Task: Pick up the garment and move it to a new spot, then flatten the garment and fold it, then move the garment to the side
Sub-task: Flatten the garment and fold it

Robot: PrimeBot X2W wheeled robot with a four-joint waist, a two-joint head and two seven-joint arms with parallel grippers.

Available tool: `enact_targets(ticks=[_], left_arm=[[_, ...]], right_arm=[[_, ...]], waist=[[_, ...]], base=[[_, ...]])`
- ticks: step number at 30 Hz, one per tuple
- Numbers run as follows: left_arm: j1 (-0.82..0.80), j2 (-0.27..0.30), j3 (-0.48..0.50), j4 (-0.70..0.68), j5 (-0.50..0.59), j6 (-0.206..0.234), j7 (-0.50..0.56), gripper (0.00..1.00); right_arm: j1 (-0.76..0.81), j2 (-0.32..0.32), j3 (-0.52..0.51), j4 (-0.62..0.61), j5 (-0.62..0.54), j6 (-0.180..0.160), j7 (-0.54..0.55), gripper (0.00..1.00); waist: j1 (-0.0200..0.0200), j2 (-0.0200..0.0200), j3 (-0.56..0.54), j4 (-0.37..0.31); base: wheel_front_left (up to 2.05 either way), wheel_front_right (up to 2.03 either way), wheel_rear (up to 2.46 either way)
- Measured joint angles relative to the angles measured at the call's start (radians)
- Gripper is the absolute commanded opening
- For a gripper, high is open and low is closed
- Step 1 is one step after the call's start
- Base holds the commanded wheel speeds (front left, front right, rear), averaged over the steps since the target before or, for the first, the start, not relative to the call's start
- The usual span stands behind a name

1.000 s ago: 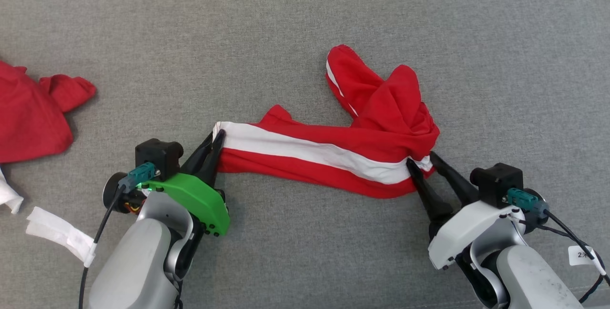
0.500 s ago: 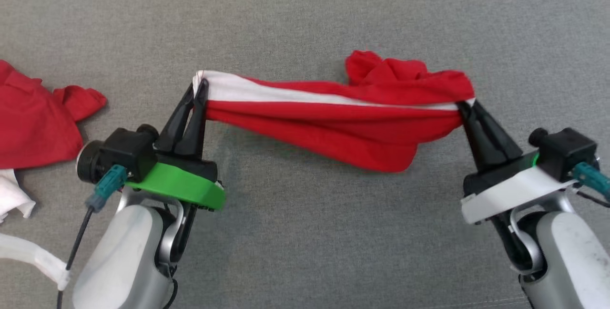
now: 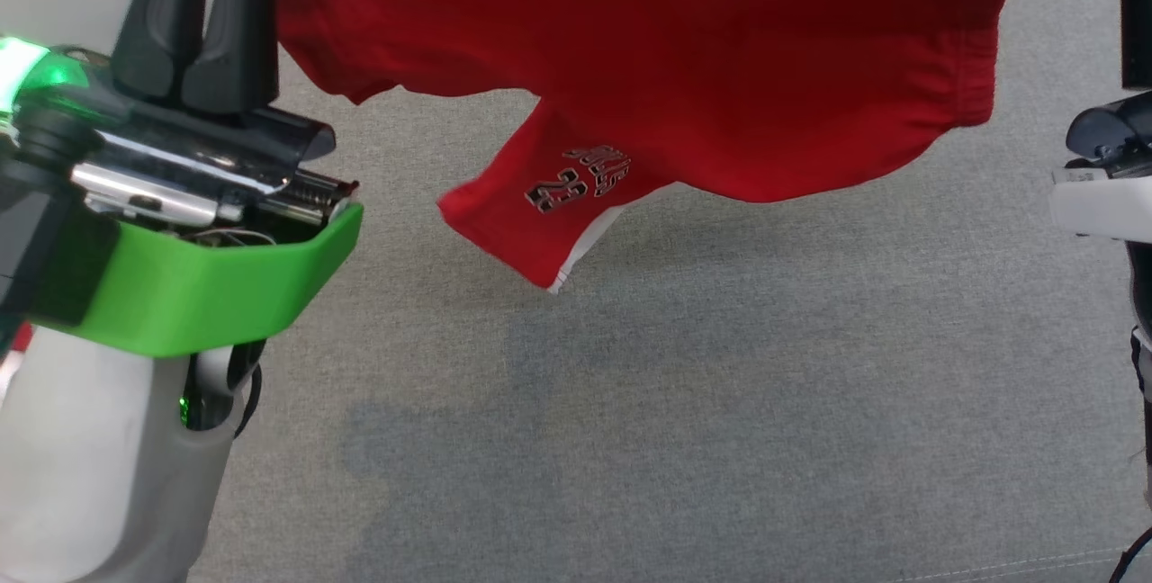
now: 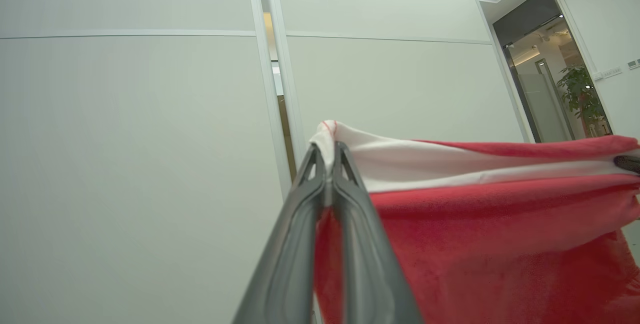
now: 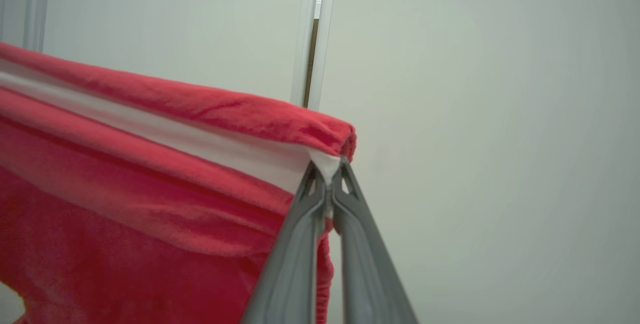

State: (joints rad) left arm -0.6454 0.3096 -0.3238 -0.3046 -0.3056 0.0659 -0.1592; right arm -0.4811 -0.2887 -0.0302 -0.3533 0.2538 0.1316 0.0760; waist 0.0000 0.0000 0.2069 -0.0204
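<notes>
Up across the top of the head view, the red garment (image 3: 720, 70) hangs stretched above the grey surface (image 3: 720, 439), with a flap printed 23 drooping toward the centre. At the centre of the left wrist view, the left gripper (image 4: 327, 150) is pressed together on its white-striped edge. The right gripper (image 5: 330, 170), at the centre of the right wrist view, pinches the opposite end.

Garment (image 3: 684, 70) aloft above the surface (image 3: 630, 439)

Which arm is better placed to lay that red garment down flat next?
Neither alone, probably: the left gripper and the right gripper each pinch one end of the garment, which hangs stretched between them, so both should lower together.
</notes>
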Motion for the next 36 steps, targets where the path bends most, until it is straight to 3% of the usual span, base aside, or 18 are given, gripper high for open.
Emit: enact_targets(ticks=[8, 12, 17, 21, 27, 32, 36], left_arm=[[-0.047, -0.009, -0.002, 0.028, -0.032, 0.002, 0.053, 0.0], [-0.096, -0.041, -0.001, 0.131, -0.089, -0.029, 0.042, 0.0], [-0.24, -0.086, -0.006, 0.36, -0.127, -0.086, -0.002, 0.0], [-0.432, -0.129, -0.001, 0.588, -0.13, -0.12, -0.055, 0.0], [-0.676, -0.165, 0.042, 0.885, -0.105, -0.133, -0.099, 0.0], [-0.743, -0.188, 0.104, 0.979, -0.064, -0.119, -0.105, 0.0], [-0.686, -0.211, 0.141, 1.083, -0.052, -0.108, -0.105, 0.0]], right_arm=[[-0.041, -0.011, 0.003, 0.001, 0.039, 0.0, 0.052, 0.0], [-0.083, -0.014, 0.007, 0.041, 0.066, 0.0, 0.065, 0.0], [-0.197, -0.03, 0.017, 0.131, 0.101, 0.0, 0.057, 0.0], [-0.368, -0.031, 0.056, 0.256, 0.125, 0.0, 0.025, 0.0], [-0.649, 0.012, 0.148, 0.528, 0.151, 0.0, -0.09, 0.0], [-0.783, 0.049, 0.215, 0.758, 0.159, 0.0, -0.202, 0.0], [-0.804, 0.092, 0.288, 0.962, 0.181, 0.0, -0.271, 0.0]], waist=[[0.0, 0.0, 0.005, -0.017], [0.0, 0.0, 0.039, -0.02], [0.0, 0.0, 0.098, -0.022], [0.0, 0.0, 0.156, -0.021], [0.0001, 0.0, 0.222, -0.023], [0.0, 0.0, 0.231, -0.025], [0.0001, 0.0, 0.241, -0.024]], base=[[0.0, 0.0, 0.0], [0.0, 0.0, 0.0], [0.0, 0.0, 0.0], [0.0, 0.0, 0.0], [0.0, 0.0, 0.0], [0.0, 0.0, 0.0], [0.0, 0.0, 0.0]])
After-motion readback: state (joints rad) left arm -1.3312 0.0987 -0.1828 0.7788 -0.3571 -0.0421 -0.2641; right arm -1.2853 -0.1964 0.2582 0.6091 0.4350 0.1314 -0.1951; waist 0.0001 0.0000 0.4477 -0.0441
